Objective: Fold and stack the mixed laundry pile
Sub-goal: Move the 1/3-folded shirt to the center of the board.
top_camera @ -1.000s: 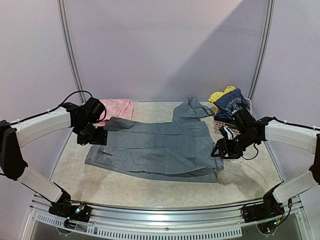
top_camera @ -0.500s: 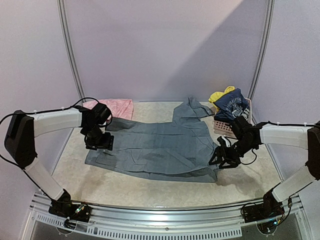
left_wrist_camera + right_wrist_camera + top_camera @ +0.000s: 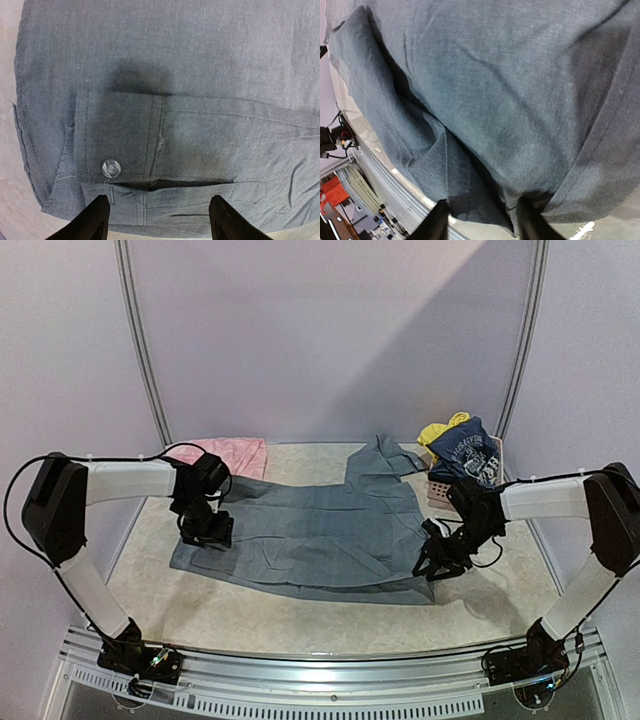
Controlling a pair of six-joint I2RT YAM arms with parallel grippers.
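Grey cloth fills the middle of the table point(image 3: 300, 618): the grey collared shirt point(image 3: 320, 535) lies spread flat, while more of the laundry, a navy top point(image 3: 463, 452) and a yellow piece point(image 3: 441, 428), sits heaped in the pink basket point(image 3: 438, 496) at the back right. A pink cloth point(image 3: 232, 454) lies at the back left, just beyond the shirt. The left claw point(image 3: 207, 538) hovers low over the shirt's left edge, its fingers point(image 3: 95, 220) apart above a cuff with a clear button point(image 3: 110, 168). The right claw point(image 3: 434, 564) is down at the shirt's near right corner, its fingers apart and astride a doubled hem; nothing looks pinched yet. The step in hand seems to be the first fold of the shirt, with both claws taking hold at opposite ends. Next, each should close on its edge, catching all the layers, then both should lift together and carry the cloth over evenly, lest one side drag and skew the fold
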